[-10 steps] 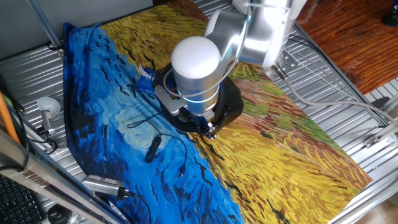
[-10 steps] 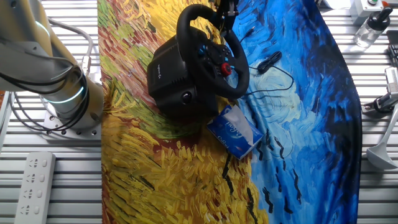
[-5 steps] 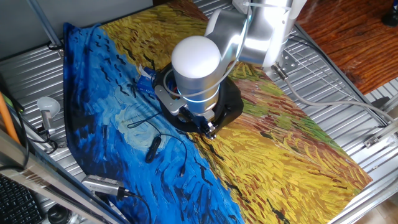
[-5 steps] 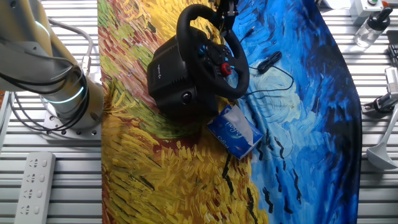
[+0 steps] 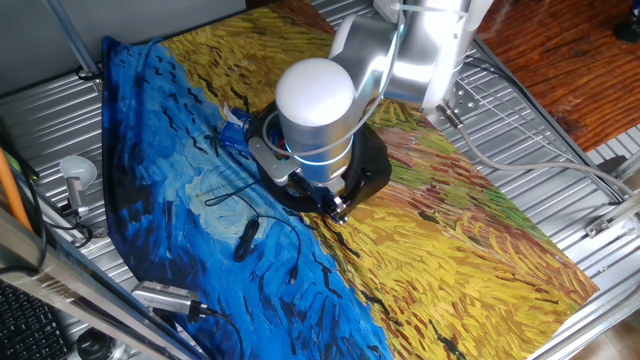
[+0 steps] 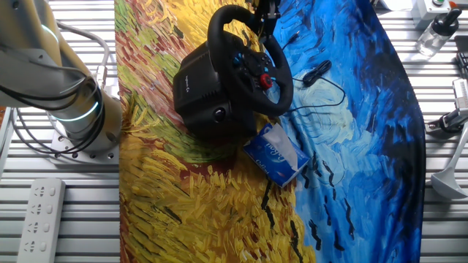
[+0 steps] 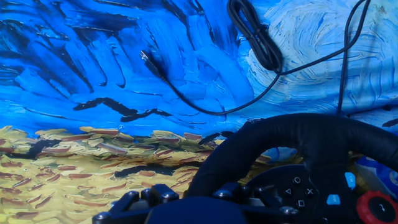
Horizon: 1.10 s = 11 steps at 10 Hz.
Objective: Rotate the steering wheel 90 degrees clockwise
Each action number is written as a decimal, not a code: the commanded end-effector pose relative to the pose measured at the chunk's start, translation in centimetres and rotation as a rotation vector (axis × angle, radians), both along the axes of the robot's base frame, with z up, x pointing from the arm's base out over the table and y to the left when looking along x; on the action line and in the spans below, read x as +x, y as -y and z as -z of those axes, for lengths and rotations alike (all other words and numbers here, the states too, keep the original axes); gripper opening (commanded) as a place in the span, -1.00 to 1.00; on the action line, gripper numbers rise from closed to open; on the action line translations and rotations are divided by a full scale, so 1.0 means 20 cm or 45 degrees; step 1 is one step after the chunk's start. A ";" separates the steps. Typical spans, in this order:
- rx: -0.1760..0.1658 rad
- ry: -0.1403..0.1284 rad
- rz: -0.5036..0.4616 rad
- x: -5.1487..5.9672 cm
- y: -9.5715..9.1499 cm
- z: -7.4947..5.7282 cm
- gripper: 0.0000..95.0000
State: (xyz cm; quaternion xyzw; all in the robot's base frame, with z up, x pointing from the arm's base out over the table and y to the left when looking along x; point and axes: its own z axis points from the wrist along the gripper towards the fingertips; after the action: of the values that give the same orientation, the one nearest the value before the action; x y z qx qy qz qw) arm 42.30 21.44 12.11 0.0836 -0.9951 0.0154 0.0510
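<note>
In the other fixed view, the arm base (image 6: 69, 109) stands far to the left of the tool (image 6: 265, 13), on the metal bench (image 6: 58, 219). A white power strip (image 6: 40, 212) lies in front of it. The painted cloth (image 6: 219, 212), yellow on the left and blue on the right, covers the middle of the bench.

The wheel (image 6: 248, 62) sits on its black base (image 6: 208, 91), directly under the tool. The tool reaches in from the top edge of this view and meets the upper part of the rim; most of it is cut off there. I cannot tell how far the fingers are apart, or if they hold the rim. On the hub I see blue buttons and a red knob (image 6: 266, 80).

Just below the wheel lies a blue packet (image 6: 276, 153). To the right of the tool a thin cable (image 6: 318, 73) with a small pod runs over the blue cloth.

In the one fixed view the white arm (image 5: 315, 105) hides nearly all of the wheel (image 5: 375, 170); only a dark edge shows. The tool (image 5: 335, 207) appears as a small dark piece under the wrist, hard to make out.

In the hand view the rim (image 7: 292, 143) fills the lower right, cut off at the edges, with the cable (image 7: 261, 43) beyond it. The fingers do not show clearly here.
</note>
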 end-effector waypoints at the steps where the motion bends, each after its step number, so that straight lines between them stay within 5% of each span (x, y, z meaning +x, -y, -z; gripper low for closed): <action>1: 0.067 -0.081 -0.067 0.05 -0.06 -0.20 0.20; 6: 0.068 -0.086 -0.086 0.05 -0.07 -0.21 0.20; 11: 0.096 -0.147 -0.102 0.03 -0.09 -0.34 0.20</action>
State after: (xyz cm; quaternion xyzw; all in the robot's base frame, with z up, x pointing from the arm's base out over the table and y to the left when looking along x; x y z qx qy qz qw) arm 42.98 23.23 19.03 0.1254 -0.9862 -0.0255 0.1051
